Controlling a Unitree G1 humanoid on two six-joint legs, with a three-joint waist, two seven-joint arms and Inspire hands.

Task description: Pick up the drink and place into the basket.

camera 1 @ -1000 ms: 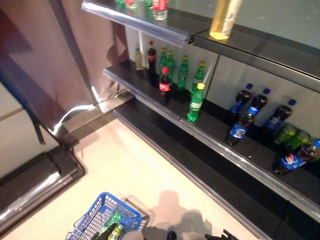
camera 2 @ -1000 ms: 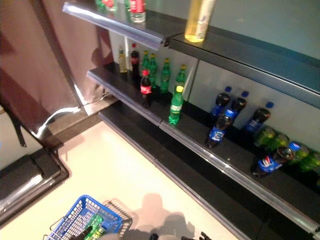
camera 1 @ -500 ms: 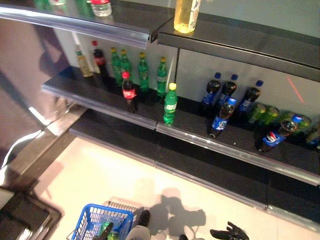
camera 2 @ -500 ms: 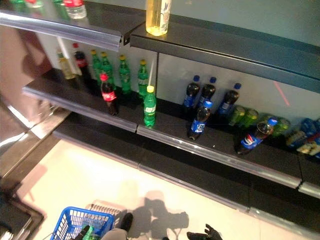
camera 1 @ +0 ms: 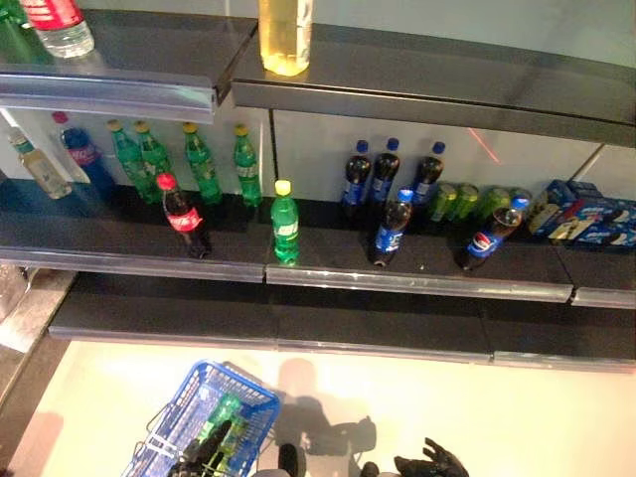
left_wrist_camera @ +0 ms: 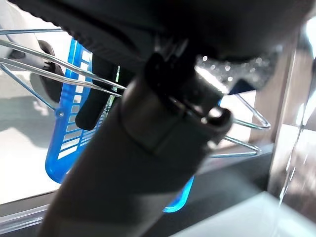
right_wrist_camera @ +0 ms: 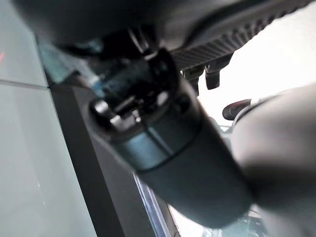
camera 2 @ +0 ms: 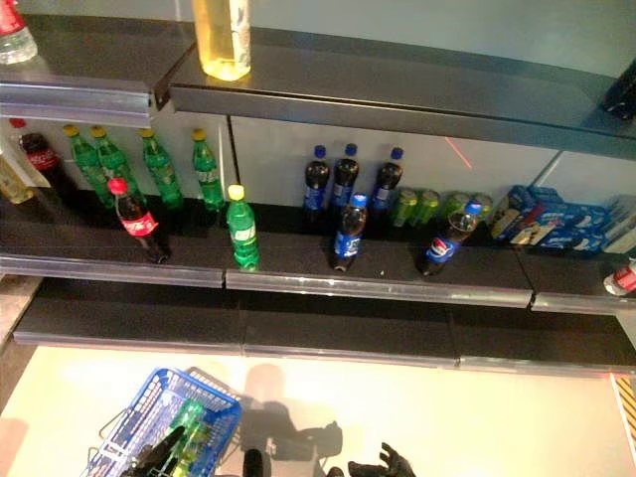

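Observation:
The blue basket (camera 1: 214, 412) hangs low at the left, off the floor, with a green drink (camera 1: 221, 422) inside it. My left hand (camera 1: 202, 455) is shut on its thin wire handles (left_wrist_camera: 47, 61); the basket's blue wall (left_wrist_camera: 64, 133) shows past them in the left wrist view. My right hand (camera 1: 434, 462) is open and empty, low over the floor at the right, far below the shelf. On the middle shelf (camera 1: 328, 276) stand a green bottle with a yellow cap (camera 1: 285, 224), a red-capped cola bottle (camera 1: 185, 219) and blue-capped dark bottles (camera 1: 391, 229).
More green bottles (camera 1: 199, 164) stand at the back of the shelf, with green cans (camera 1: 457, 202) and blue boxes (camera 1: 586, 214) to the right. One dark bottle (camera 1: 487, 238) leans. The upper shelf (camera 1: 417, 94) bears a yellow bottle (camera 1: 285, 35). A lower ledge (camera 1: 298, 328) juts out above the pale floor (camera 1: 517, 417).
The whole picture has swung to the right, so the camera has moved; the shelves now face me head on. The basket still hangs from my left hand, and my right hand shows more fully.

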